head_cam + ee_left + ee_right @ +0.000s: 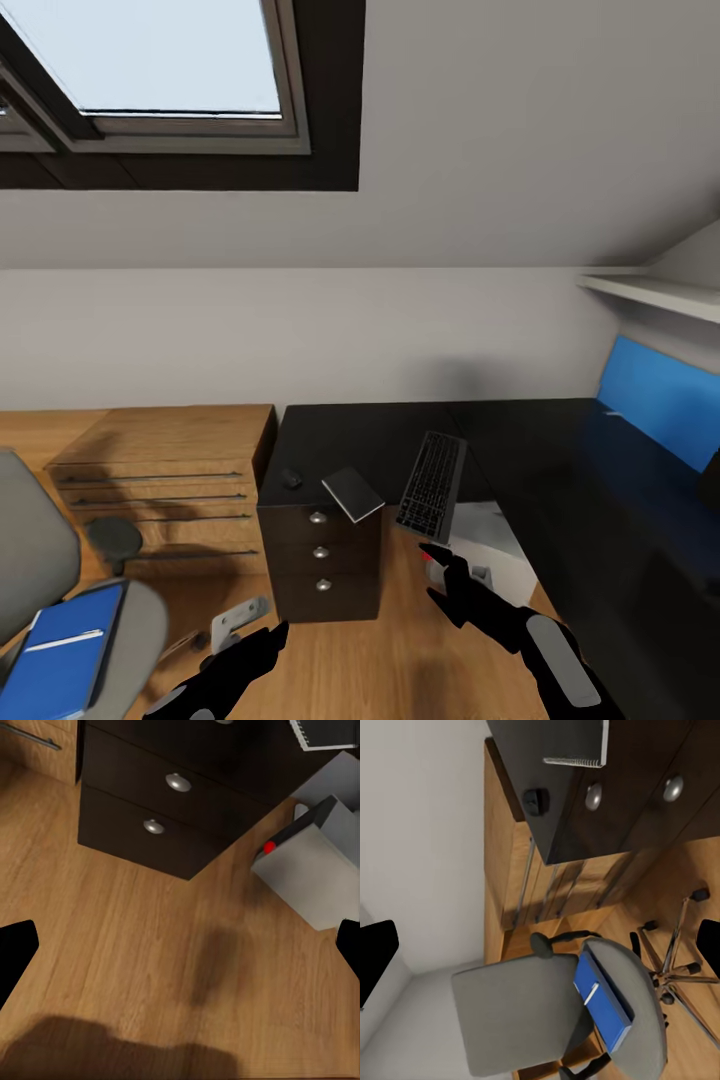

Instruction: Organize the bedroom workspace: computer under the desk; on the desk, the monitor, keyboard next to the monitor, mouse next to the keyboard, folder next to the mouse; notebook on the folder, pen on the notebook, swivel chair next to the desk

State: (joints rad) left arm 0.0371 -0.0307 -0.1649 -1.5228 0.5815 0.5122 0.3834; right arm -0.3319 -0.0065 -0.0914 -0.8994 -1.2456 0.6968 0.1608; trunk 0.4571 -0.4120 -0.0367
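Keyboard (432, 485) is what you see lying on the black counter (400, 430), its long axis running from the front edge toward the wall, tilted slightly, with its near end poking past the edge. Beside it the grey notebook (353, 493) sits skewed, one corner overhanging the drawers (320, 555), and the small dark mouse (291, 478) rests near the counter's left edge. On the floor under the counter stands the pale computer (480, 555), its red light (268, 847) on the near corner. Your chair (60, 600) is at lower left, cut off by the frame, carrying the blue folder (65, 655) with the pen (62, 641) lying across it. Both arms reach forward low: the left claw (250, 650) and right claw (445, 575) each hang over the wood floor with fingers spread wide, holding nothing.
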